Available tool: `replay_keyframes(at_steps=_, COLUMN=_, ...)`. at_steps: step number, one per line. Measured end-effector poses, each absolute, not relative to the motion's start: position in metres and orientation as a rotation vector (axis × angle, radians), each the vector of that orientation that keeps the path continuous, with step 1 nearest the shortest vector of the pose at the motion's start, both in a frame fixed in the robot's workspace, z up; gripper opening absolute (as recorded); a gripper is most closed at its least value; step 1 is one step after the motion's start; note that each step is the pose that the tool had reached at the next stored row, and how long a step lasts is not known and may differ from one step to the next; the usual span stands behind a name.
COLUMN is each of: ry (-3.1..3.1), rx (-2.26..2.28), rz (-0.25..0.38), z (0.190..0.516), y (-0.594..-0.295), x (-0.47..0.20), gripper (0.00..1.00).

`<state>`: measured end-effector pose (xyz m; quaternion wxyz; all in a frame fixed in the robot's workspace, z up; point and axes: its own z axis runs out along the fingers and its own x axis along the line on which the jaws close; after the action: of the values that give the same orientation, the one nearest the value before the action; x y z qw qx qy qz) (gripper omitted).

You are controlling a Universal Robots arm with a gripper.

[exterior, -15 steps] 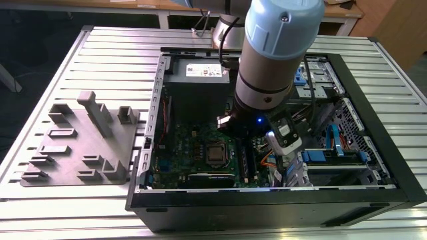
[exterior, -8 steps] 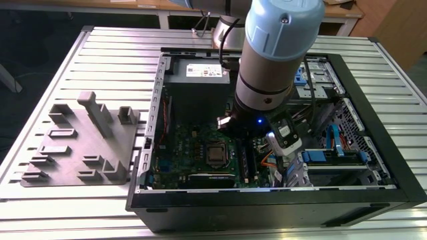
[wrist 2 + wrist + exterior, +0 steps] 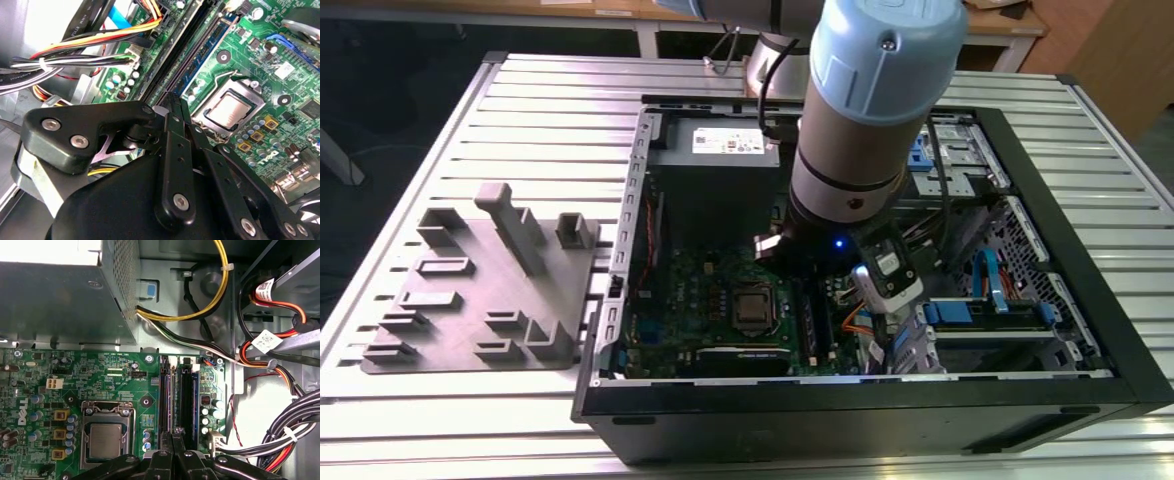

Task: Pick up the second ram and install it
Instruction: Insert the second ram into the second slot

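Note:
My gripper (image 3: 807, 285) is down inside the open computer case (image 3: 1067, 230), over the long memory slots (image 3: 813, 328) beside the processor socket (image 3: 754, 310). In the first wrist view its black fingers (image 3: 167, 447) are pressed together, shut on the second ram. The ram is a thin dark strip seen edge-on, lying along one of the slots (image 3: 165, 395). I cannot tell how deep it sits in that slot. A wider dark strip (image 3: 187, 400) fills a neighbouring slot. In the second wrist view the gripper (image 3: 172, 100) meets the same slots (image 3: 192, 50).
A grey plastic block with raised holders (image 3: 480, 290) lies on the slatted table at the exterior view's left of the case. The power supply (image 3: 55, 300) stands past the motherboard. Bundled cables (image 3: 280, 435) and a drive cage (image 3: 987, 310) crowd the other side of the slots.

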<state>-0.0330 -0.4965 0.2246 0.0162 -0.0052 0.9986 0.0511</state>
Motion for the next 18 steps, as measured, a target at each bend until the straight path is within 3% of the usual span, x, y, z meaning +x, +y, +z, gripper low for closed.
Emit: replay_keyframes(at_steps=18, ry=3.105, rx=-0.016, rz=0.157, z=0.2244, y=-0.4967, x=-0.033, gripper=0.08)
